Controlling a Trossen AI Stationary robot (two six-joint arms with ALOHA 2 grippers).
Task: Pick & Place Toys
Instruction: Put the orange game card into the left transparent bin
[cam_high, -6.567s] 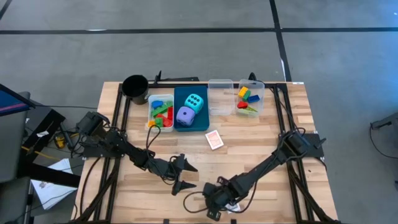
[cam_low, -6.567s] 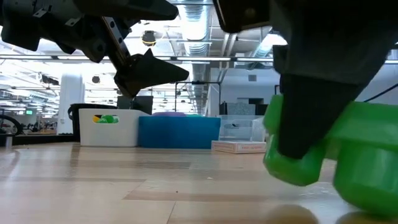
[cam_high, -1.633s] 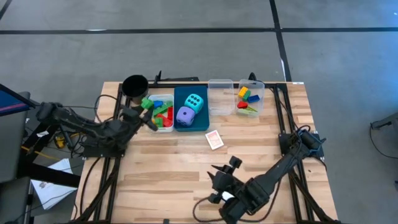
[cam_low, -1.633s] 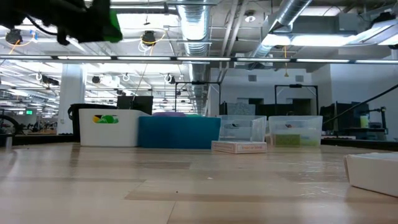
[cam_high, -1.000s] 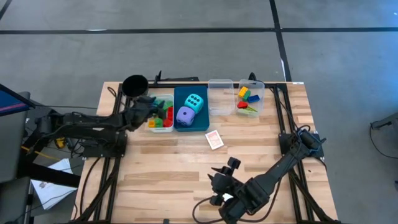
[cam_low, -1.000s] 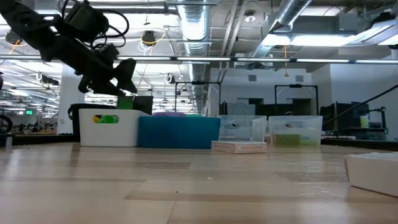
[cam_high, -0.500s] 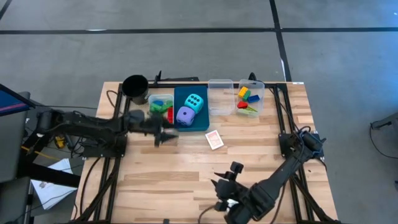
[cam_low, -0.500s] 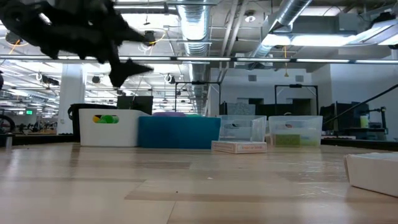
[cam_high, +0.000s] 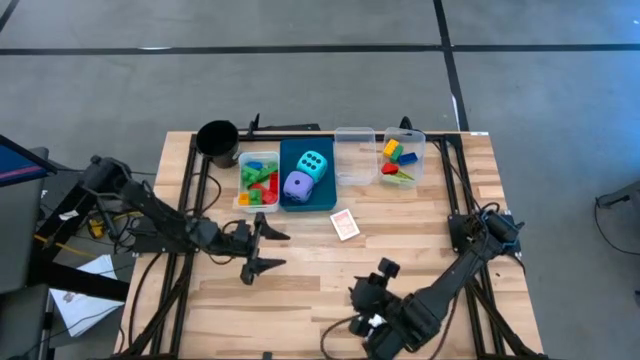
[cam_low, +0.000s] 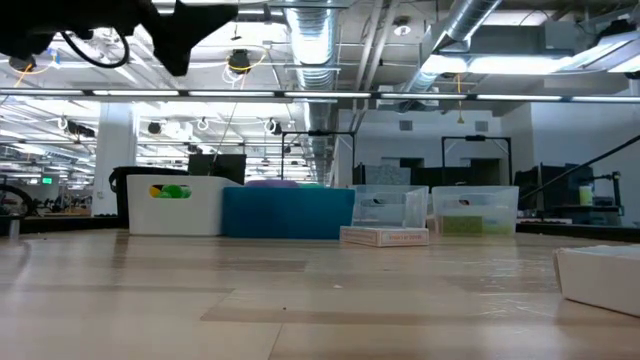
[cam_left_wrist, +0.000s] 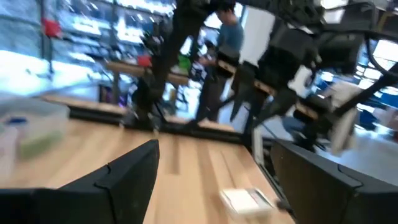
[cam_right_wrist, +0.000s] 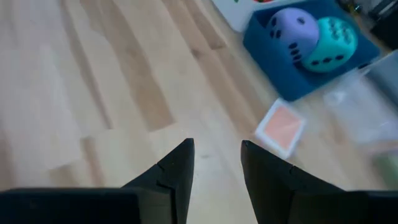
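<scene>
My left gripper (cam_high: 266, 250) is open and empty above the bare table, near the middle; its spread fingers show in the left wrist view (cam_left_wrist: 214, 149) and part of the gripper at the top of the low view (cam_low: 180, 30). My right gripper (cam_high: 362, 292) is open and empty near the table's near edge (cam_right_wrist: 217, 149). Coloured bricks lie in the white bin (cam_high: 258, 180) and in the right clear bin (cam_high: 402, 160). The cyan die (cam_high: 314, 163) and the purple die (cam_high: 298, 184) lie in the blue bin (cam_high: 305, 200). A card (cam_high: 345, 225) lies flat on the table.
An empty clear bin (cam_high: 354, 155) stands between the blue bin and the brick-filled clear bin. A black round cup (cam_high: 218, 140) stands at the far left. A white flat thing (cam_low: 600, 275) lies near the low camera. Bare wood lies between both grippers.
My left gripper has gone from above the white bin toward the table's near edge and a little right. It no longer holds the green brick it carried there. My right gripper has drifted slightly toward the near right.
</scene>
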